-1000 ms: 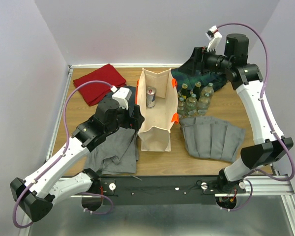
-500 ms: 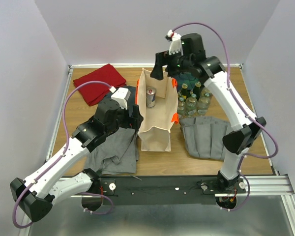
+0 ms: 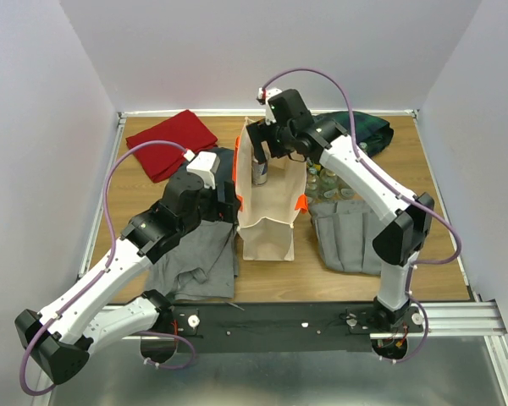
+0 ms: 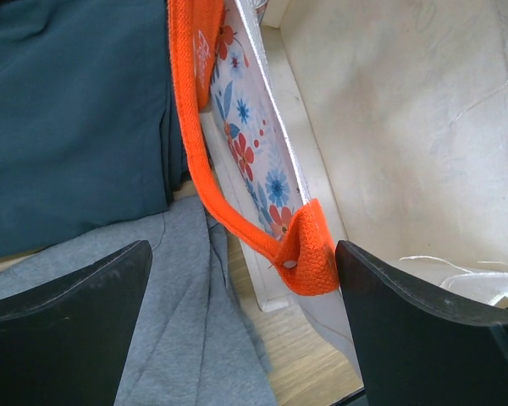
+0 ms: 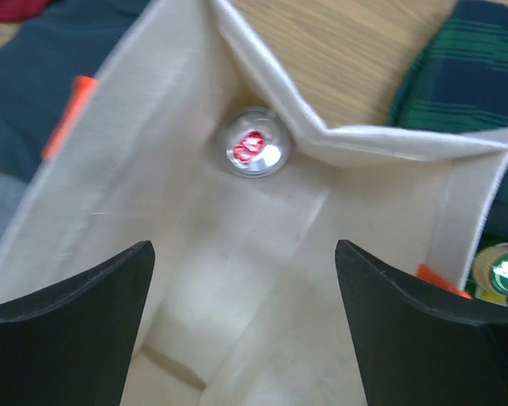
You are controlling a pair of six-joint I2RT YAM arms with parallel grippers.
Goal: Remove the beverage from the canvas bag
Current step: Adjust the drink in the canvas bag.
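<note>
The beige canvas bag [image 3: 267,222] stands open in the middle of the table, with orange handles [image 4: 229,220] on its long sides. A silver beverage can with a red top [image 5: 252,152] stands inside at the bag's far end; it also shows in the top view [image 3: 259,170]. My right gripper [image 3: 257,145] hangs over the bag's far end, open and empty [image 5: 245,271], with the can below and ahead of it. My left gripper [image 3: 229,201] is open [image 4: 241,288], straddling the bag's left wall and orange handle end without closing on them.
A red cloth [image 3: 171,142] lies at the back left. A grey garment [image 3: 199,258] and a dark teal cloth [image 4: 68,127] lie under the left arm. Several bottles [image 3: 326,182], folded grey shorts [image 3: 364,237] and a dark plaid cloth [image 3: 368,131] lie right of the bag.
My right arm has swung left from the back right corner to over the bag's far end. The left arm has shifted slightly to the left and the bag has not moved.
</note>
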